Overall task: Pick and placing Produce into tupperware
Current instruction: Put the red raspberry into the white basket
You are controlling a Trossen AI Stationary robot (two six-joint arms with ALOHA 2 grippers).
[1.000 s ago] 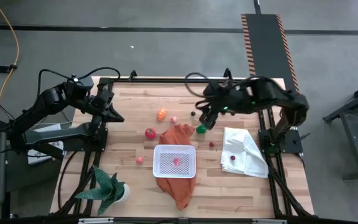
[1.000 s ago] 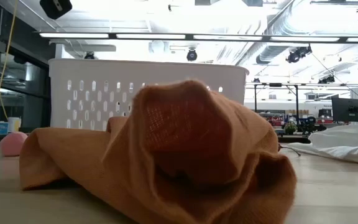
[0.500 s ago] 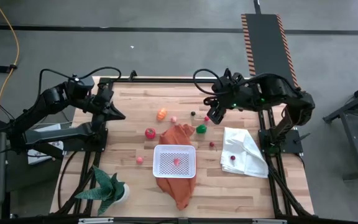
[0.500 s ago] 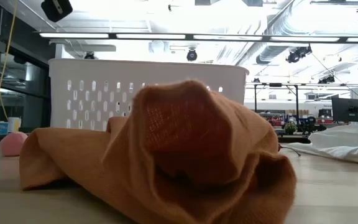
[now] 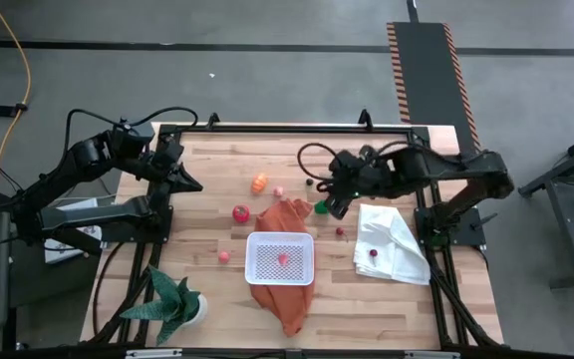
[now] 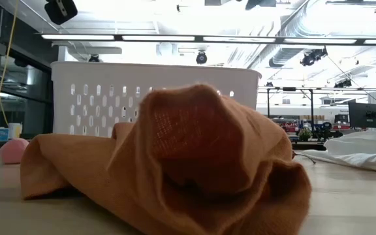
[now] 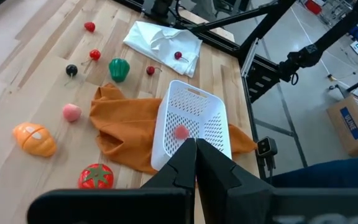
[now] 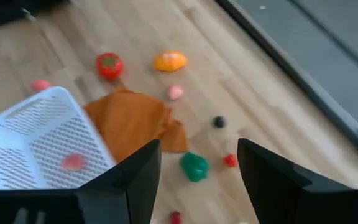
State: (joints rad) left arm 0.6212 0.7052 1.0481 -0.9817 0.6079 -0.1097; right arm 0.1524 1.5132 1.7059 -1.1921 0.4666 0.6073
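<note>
Wooden tabletop, right arm closing in on scattered produce.

Right gripper (image 5: 335,199), jaws apart and empty, is dropping back over the green vegetable (image 5: 322,206) after hovering farther back half a second ago. Left gripper (image 5: 189,183) is waiting shut at the left edge. Tupperware (image 5: 280,257) is sitting on the orange cloth (image 5: 285,214), one pink piece (image 5: 283,258) inside. Low view is showing mostly cloth and container wall, parts of the arms at the top edge.
</note>
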